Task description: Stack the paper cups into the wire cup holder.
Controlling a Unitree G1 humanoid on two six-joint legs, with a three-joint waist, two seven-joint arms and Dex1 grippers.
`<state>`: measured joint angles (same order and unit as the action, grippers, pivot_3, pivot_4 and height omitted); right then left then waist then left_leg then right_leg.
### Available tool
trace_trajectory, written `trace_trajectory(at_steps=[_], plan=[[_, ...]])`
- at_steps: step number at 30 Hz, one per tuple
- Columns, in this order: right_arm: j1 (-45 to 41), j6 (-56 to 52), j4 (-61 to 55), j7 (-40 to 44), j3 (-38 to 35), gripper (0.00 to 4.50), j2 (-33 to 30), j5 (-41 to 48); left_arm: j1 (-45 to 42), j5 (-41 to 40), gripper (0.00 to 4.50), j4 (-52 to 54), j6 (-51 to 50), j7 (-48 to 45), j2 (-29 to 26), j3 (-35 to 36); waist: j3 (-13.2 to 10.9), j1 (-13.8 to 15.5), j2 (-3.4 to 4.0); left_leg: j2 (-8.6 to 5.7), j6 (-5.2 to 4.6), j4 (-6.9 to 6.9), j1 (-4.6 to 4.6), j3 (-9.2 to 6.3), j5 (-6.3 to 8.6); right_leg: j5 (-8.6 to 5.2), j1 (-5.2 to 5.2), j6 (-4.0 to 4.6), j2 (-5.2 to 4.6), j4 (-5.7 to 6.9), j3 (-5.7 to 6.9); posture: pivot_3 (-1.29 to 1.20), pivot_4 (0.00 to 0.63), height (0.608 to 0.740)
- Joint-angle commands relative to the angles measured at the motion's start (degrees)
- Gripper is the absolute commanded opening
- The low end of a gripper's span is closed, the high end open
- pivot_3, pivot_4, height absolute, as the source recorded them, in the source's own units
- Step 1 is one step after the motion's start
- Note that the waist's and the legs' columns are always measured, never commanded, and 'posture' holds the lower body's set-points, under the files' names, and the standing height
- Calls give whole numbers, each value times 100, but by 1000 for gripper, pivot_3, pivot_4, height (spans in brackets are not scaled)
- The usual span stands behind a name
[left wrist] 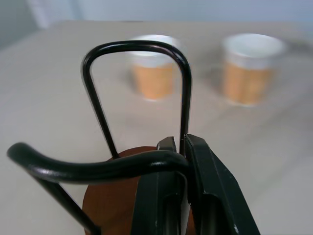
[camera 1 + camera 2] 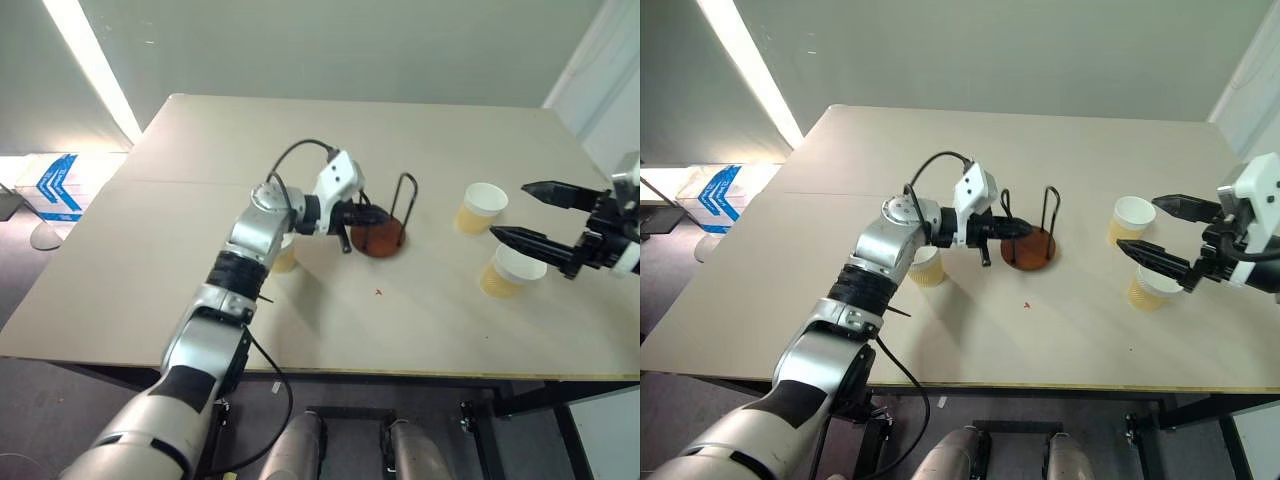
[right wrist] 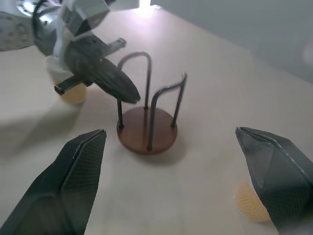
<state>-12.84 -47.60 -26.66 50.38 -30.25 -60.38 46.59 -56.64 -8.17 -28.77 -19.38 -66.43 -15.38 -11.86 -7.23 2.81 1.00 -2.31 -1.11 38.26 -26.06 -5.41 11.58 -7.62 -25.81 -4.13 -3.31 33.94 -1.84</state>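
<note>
Left wrist view: left hand pinching wire cup holder.

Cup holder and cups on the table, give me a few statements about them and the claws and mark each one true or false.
1. The left claw is shut on a wire loop of the holder. True.
2. A cup is already stacked in the holder. False: the holder is empty, and all three cups stand on the table.
3. The right claw is open and holds nothing. True.
4. Two cups stand near the right claw. True.
5. The third cup lies on its side. False: it stands upright beside the left arm.
</note>
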Motion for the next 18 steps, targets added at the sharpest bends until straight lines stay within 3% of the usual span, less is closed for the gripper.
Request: trace_trajectory(at_steps=[1, 7, 15, 18], plan=[[135, -113, -183, 409, -604, 4500, -334, 292, 210, -375, 36, 1067, -422, -481, -133, -131, 0, 0, 0, 1, -1, 0, 0, 0, 3, -1, 0, 0, 0, 1, 0, 0, 150, 740], [383, -356, -627, 588, -803, 4500, -438, 813, 655, -393, 36, 1711, -653, -798, -385, -518, 1, -11, 2, 4, -42, 1, 14, 1, 28, -14, 8, 18, 2, 4, 0, 0, 150, 740], [279, -199, -611, 380, -507, 4500, -415, 722, 948, -298, 36, 1967, -691, -753, -559, -797, 1, -19, 2, 2, -54, 15, 17, 0, 17, -33, 18, 0, 1, 3, -5, 0, 150, 740], [200, -135, -570, 317, -321, 4500, -395, 660, 1129, 135, 36, 1934, -296, -656, -745, -1112, 4, -29, 3, 3, -53, 15, 24, 0, 18, -33, 22, -1, 1, 3, -5, 0, 150, 740]])
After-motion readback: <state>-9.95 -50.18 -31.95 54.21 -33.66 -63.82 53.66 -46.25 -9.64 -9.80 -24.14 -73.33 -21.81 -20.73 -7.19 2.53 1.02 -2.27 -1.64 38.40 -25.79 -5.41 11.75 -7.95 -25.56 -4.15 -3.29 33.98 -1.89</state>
